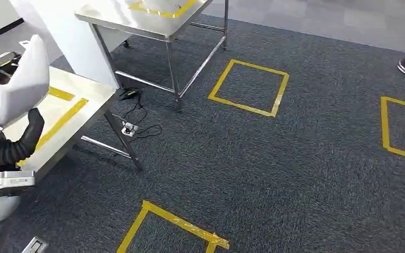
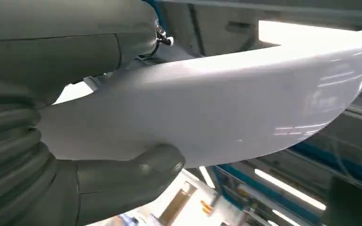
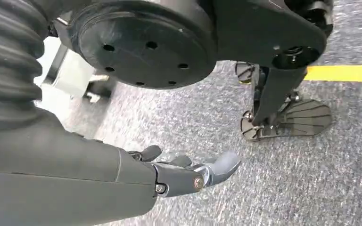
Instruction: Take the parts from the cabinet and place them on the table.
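Carry step: left hand (image 2: 99, 183) grips the white part (image 2: 226, 108), raised over the near table (image 1: 84, 108). Right hand (image 3: 188, 172) hangs empty, fingers apart. Next: lower the part flat onto the table, then release.

Left hand (image 2: 89, 183): grey ribbed cover at the wrist, thick smooth grey thumb (image 2: 141, 172), paler grey casing above. Right hand (image 3: 188, 172): dark grey fingers, silver screw heads at the knuckles, grey ribbed cover behind. Left arm (image 1: 16, 145) in head view: black ribbed sleeve, silver-white shell with small printed label.
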